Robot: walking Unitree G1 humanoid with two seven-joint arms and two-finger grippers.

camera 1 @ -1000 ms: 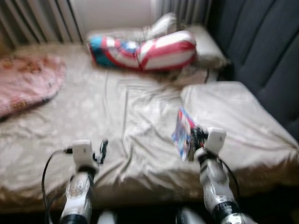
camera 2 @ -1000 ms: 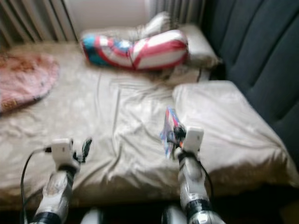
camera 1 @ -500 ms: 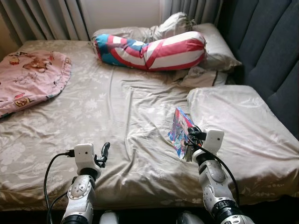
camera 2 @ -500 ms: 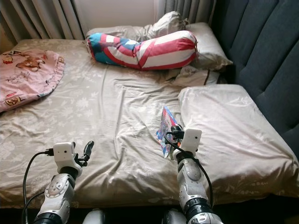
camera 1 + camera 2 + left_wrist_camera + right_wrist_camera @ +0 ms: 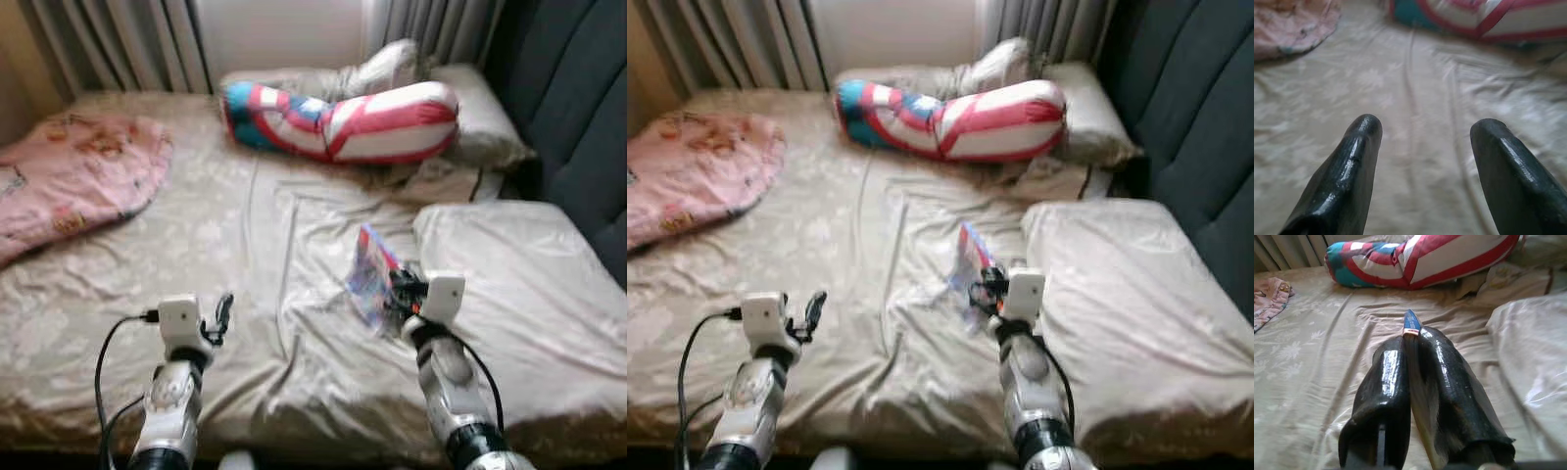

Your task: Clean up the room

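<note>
Black fingers of our right gripper (image 5: 1411,340) are pressed together on a thin, colourful book (image 5: 372,276), whose blue tip pokes out past the fingertips in the right wrist view. We hold that right arm raised and reaching forward over the rumpled beige bedsheet (image 5: 245,245), with the book standing on edge above the sheet, just beside the near beige pillow (image 5: 519,284). Our left gripper (image 5: 1422,147) is lifted too, lower and to the left, its 2 fingers spread wide apart over bare sheet and gripping nothing. Farther up the bed lies a red, white and blue bolster pillow (image 5: 343,119), resting against another beige pillow (image 5: 480,122) at the head. A pink patterned blanket (image 5: 73,181) is bunched at the far left, well apart from both our grippers.
</note>
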